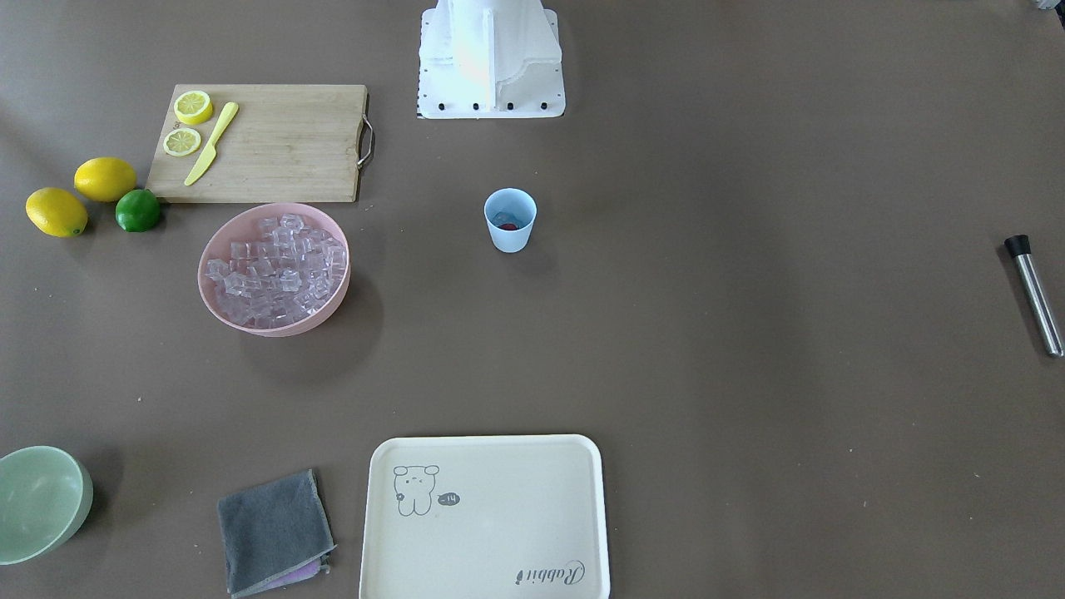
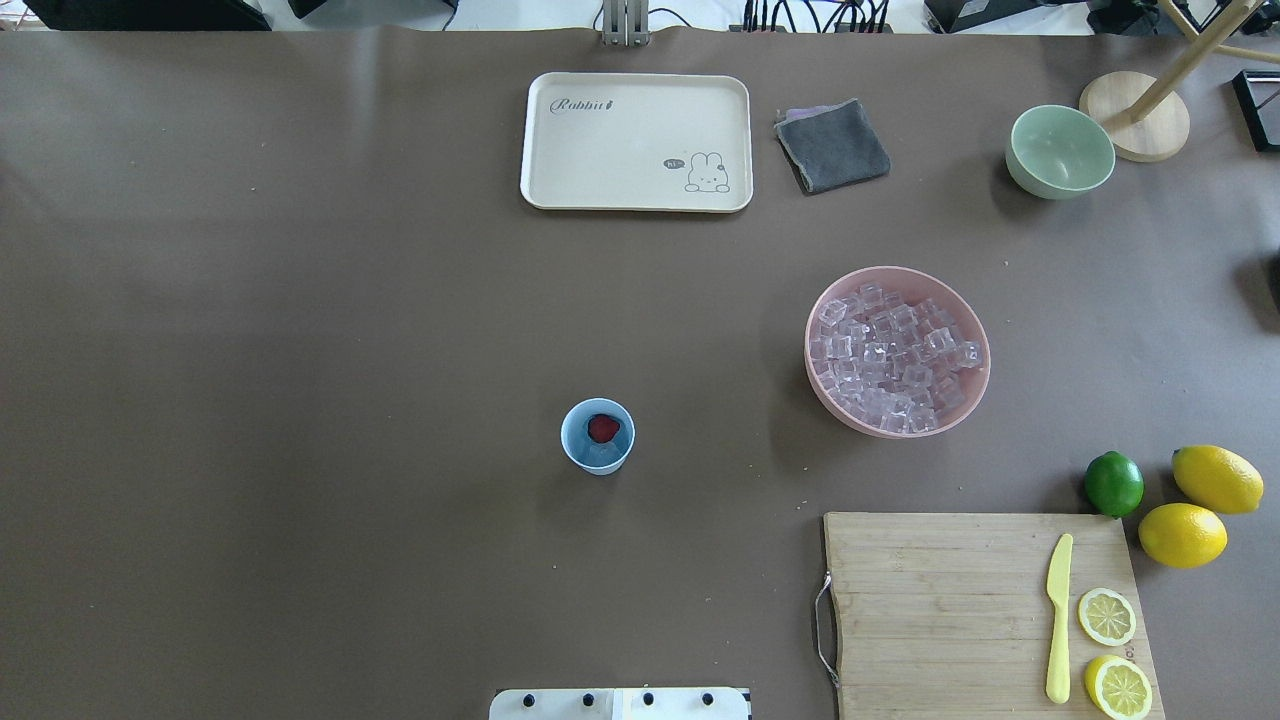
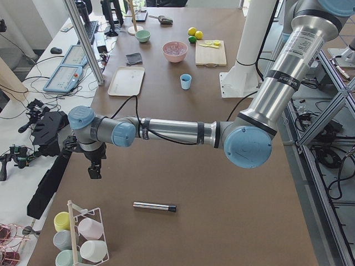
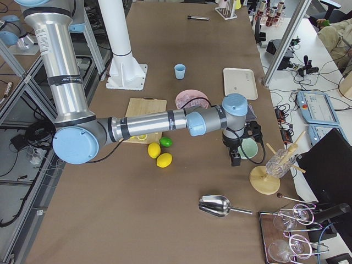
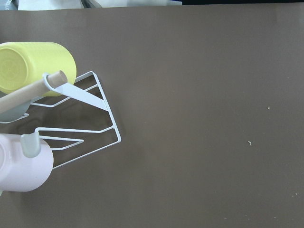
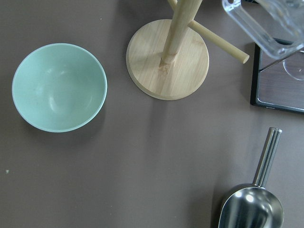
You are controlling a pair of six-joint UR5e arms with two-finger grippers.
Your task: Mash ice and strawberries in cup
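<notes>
The light blue cup [image 2: 598,436] stands upright mid-table near the robot base, also seen in the front view [image 1: 509,220]. A red strawberry [image 2: 602,428] lies inside it. The ice [image 2: 890,355] fills a pink bowl [image 2: 822,375] to the cup's right in the overhead view. My left gripper [image 3: 95,172] hangs far off at the table's left end, above a cup rack [image 3: 80,238]. My right gripper [image 4: 235,161] hovers at the opposite end near the green bowl [image 6: 59,87]. I cannot tell whether either gripper is open or shut.
A metal rod with a black tip [image 1: 1034,293] lies at the left end. A cream tray [image 2: 636,140], grey cloth [image 2: 832,146], cutting board [image 2: 985,610] with knife and lemon slices, lemons, a lime [image 2: 1113,483], a wooden stand [image 6: 167,59] and a steel scoop [image 6: 252,209] surround the work area.
</notes>
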